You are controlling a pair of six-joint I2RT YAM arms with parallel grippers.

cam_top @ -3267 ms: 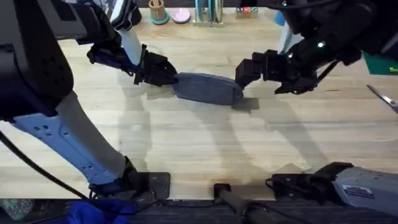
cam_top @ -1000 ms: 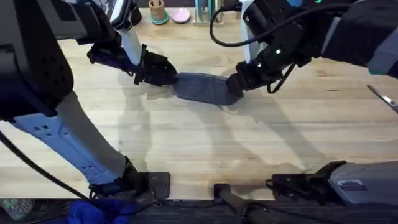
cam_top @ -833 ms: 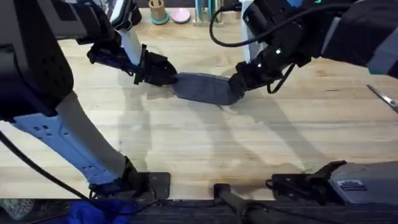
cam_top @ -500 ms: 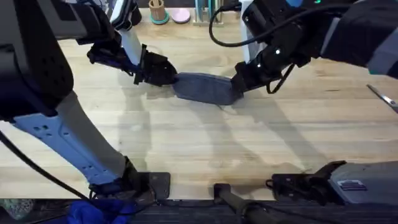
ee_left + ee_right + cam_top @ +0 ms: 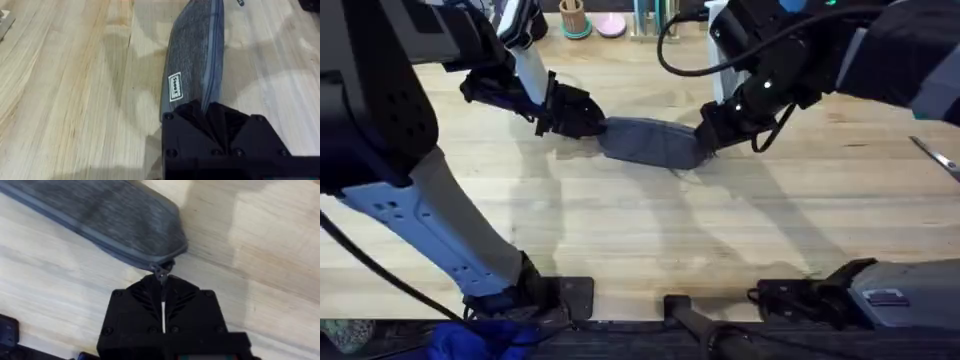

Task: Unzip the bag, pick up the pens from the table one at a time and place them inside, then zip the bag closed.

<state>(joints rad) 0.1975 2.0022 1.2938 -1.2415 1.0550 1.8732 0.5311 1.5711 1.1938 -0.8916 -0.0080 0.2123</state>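
Overhead: the bag (image 5: 650, 142) is held up over the far middle of the table (image 5: 650, 230), left gripper (image 5: 588, 118) at its left end, right gripper (image 5: 705, 135) at its right end.

Left wrist: fingers pinch the bag's end.

Right wrist: fingers pressed together on the zipper pull (image 5: 162, 273).

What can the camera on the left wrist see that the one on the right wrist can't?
Left wrist alone: a small white label on the bag's side, with the left end effector clamping one end. Right wrist alone: the metal zipper pull at the other end, pinched by the right end effector. Both: the blue-grey bag, its zipper seam and the wooden table.
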